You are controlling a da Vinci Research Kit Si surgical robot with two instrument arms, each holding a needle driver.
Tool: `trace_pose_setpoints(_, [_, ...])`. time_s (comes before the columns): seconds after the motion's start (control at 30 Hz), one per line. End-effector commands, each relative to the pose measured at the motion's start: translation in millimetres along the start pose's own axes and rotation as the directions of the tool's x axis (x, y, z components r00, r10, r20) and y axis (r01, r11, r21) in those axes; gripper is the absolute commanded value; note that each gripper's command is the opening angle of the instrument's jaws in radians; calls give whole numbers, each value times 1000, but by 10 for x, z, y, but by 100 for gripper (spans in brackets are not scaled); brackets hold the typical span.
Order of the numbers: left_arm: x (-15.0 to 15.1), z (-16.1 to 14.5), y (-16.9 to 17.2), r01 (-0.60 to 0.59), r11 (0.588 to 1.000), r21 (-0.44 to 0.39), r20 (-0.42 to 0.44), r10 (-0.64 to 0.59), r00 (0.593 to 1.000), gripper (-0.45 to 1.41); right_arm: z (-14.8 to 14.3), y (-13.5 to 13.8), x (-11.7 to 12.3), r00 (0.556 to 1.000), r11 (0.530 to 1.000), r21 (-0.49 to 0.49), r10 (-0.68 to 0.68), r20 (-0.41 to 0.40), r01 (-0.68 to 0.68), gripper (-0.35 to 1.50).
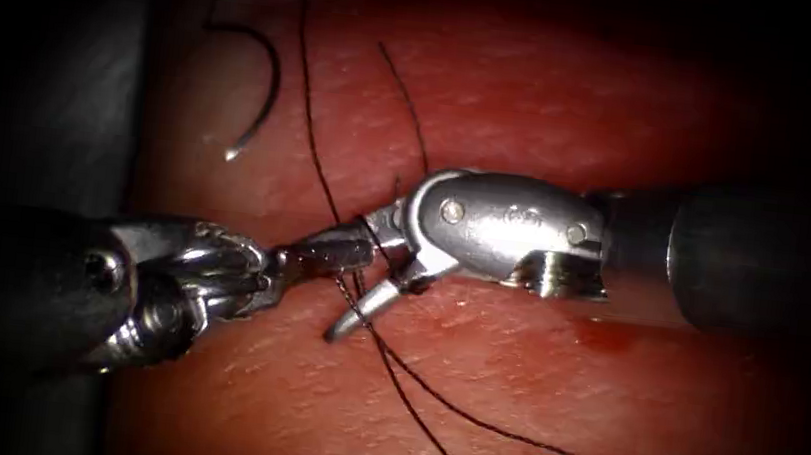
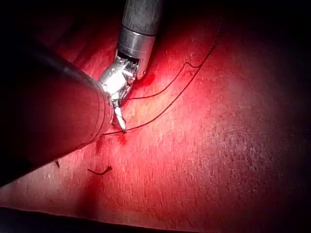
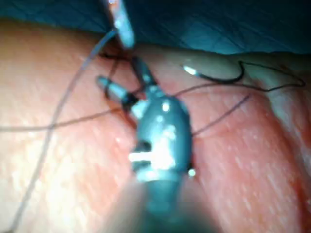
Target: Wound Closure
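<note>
The curved needle (image 1: pixel 261 92) lies free on the tissue (image 1: pixel 539 101) at the upper left, its tip (image 1: pixel 230 153) pointing down; neither tool holds it. It also lies on the tissue beyond the tools as the needle (image 3: pixel 214 75). My left tool (image 1: pixel 358 250) comes in from the lower left, jaws shut on the thread (image 1: pixel 317 163) where the strands cross. My right tool (image 1: pixel 352 277) meets it from the right, open, one jaw up and one down, astride the thread just beside the left tip. The open right tool (image 3: pixel 124 80) has thread running between its jaws.
Thread strands (image 1: pixel 504 434) trail down and right across the tissue. A small patch of red fluid (image 1: pixel 605 334) sits below the right tool's shaft. A short cut end of thread (image 2: pixel 99 171) lies on the tissue. The tissue's dark edge (image 1: pixel 135 78) is at the left.
</note>
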Motion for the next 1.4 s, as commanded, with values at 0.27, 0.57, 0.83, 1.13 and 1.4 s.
trace_pose_setpoints(0.27, [-27, 24, 24, 16, 1000, 19, -32, -15, 999, -45, 9, -2, -7, 1000, 1000, 20, 13, -7, -13, 103])
trace_pose_setpoints(0.57, [-45, 29, 37, 34, 999, 29, -53, -32, 998, -45, 7, -5, -3, 1000, 998, 60, 13, -24, -12, 106])
trace_pose_setpoints(0.83, [-48, 28, 44, 41, 999, 33, -59, -39, 997, -45, -4, -5, 7, 988, 993, 121, 24, -152, -5, 99])
trace_pose_setpoints(1.13, [-34, 22, 56, 66, 998, 21, -69, -64, 996, -45, -37, 4, 23, 964, 990, 138, 37, -263, -1, 64])
trace_pose_setpoints(1.4, [-22, 18, 66, 82, 997, 12, -74, -81, 994, -45, -46, 11, 21, 964, 991, 134, 40, -264, -4, 59])
